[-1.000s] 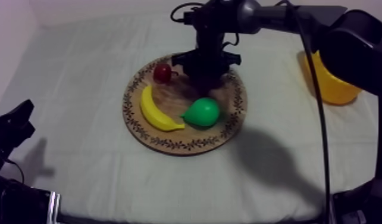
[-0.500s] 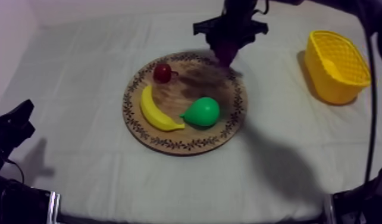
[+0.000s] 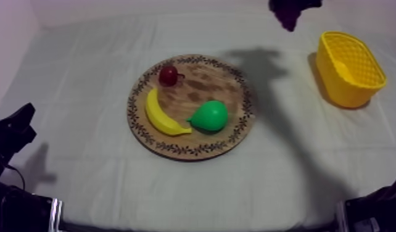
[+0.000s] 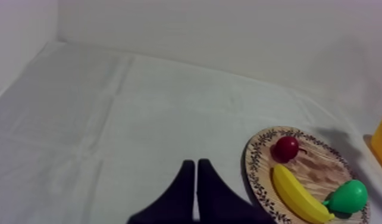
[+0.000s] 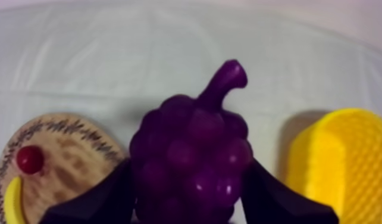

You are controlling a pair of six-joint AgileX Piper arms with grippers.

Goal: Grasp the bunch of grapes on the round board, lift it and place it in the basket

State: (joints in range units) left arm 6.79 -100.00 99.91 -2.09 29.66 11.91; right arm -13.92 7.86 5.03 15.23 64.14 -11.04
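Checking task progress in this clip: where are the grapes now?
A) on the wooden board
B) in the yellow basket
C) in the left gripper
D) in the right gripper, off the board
D: the right gripper is shut on the grapes, clear of the board and outside the basket.

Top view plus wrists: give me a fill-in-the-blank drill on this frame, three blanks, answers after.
The bunch of grapes, gripped by the right end effector, is ____ in colour.
On the wooden board lie a banana, a small red fruit and a green ____.
The left end effector is ____ on nothing.
Missing words: purple; pear; shut.
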